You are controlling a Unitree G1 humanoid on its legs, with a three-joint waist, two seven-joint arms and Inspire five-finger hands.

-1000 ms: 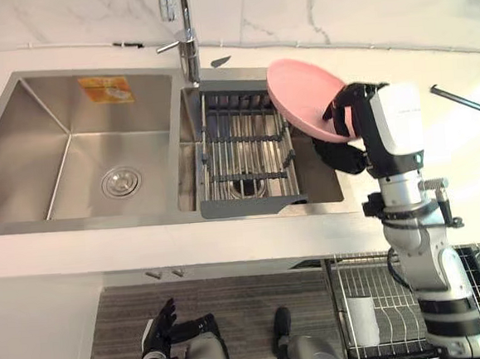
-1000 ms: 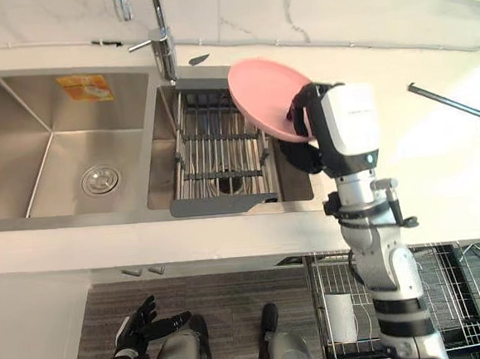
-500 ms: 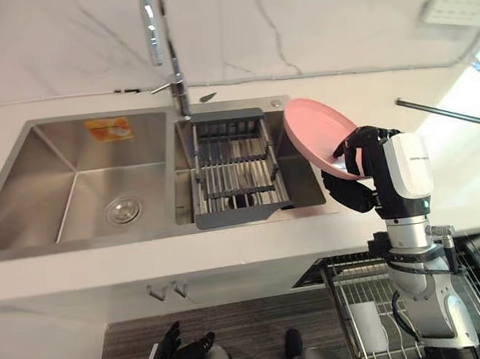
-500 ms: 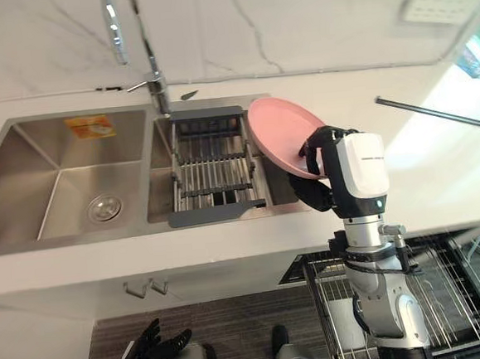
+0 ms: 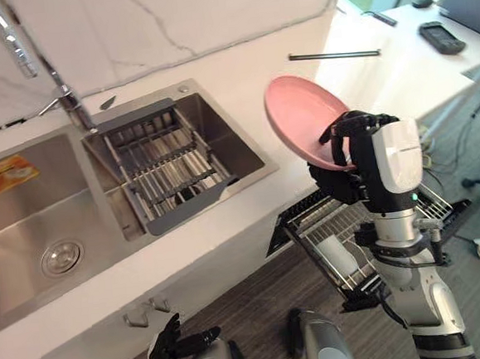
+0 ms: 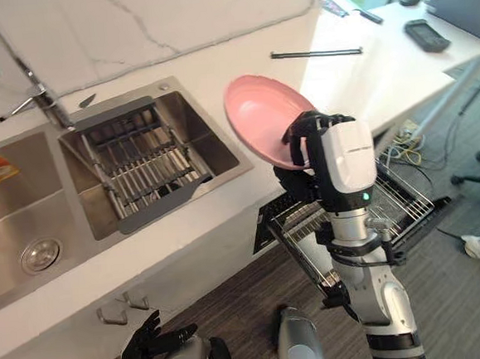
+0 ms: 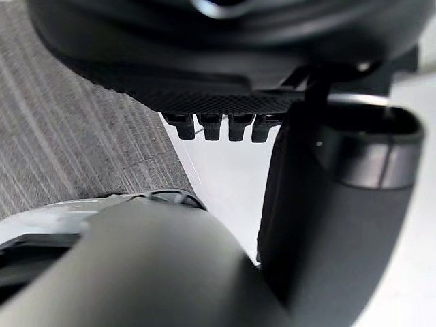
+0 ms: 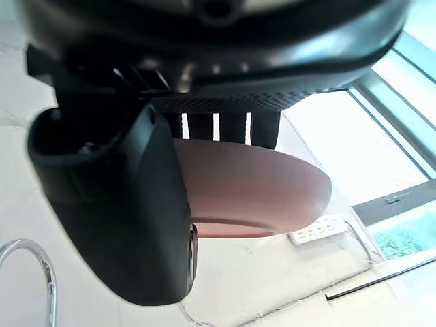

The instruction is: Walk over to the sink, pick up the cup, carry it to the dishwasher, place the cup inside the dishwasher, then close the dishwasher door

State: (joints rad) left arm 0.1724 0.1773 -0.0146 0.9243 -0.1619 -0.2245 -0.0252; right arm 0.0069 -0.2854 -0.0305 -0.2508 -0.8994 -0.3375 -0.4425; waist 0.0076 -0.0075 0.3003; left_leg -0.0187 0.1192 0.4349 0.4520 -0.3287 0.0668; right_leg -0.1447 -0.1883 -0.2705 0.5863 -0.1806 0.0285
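No cup in hand here, it's a pink plate (image 5: 295, 115). The right hand (image 5: 344, 175) has its fingers curled over the plate's rim with the thumb on the other side, clamped on it. The plate is tilted up on edge, off the sink (image 5: 239, 143) side, about over the table's (image 5: 239, 67) front edge and above the pulled-out dishwasher rack (image 5: 320, 221). A grey drying rack (image 5: 162, 165) sits in the sink's right basin. The left hand (image 5: 166, 350) hangs low over the floor (image 5: 258, 299), fingers loose and spread, holding nothing.
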